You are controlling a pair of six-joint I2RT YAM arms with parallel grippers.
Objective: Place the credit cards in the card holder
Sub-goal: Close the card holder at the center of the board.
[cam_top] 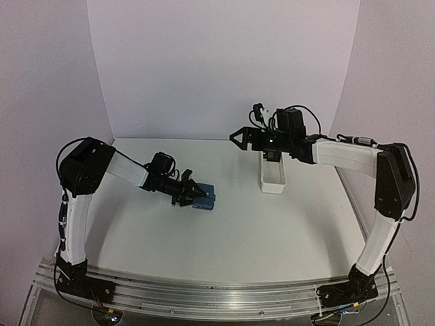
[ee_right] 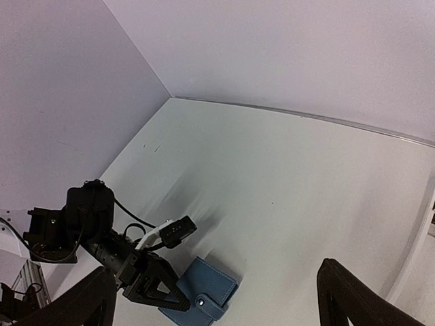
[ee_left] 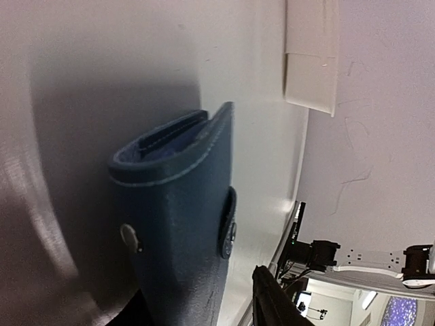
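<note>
The blue card holder [cam_top: 206,197] lies on the table left of centre, its clasp tab snapped shut. My left gripper [cam_top: 193,190] is at its left end with the jaws open around it. In the left wrist view the card holder [ee_left: 177,224] fills the space between the fingers, and one finger [ee_left: 275,299] stands a small gap away from it. My right gripper [cam_top: 235,138] is open and empty, held in the air above the back middle of the table, pointing left. Its wrist view shows the card holder [ee_right: 204,288] far below. No credit cards show in any view.
A long white tray [cam_top: 273,178] stands on the table under the right wrist, right of centre; it also shows in the left wrist view [ee_left: 311,61]. White walls close the table at the back and both sides.
</note>
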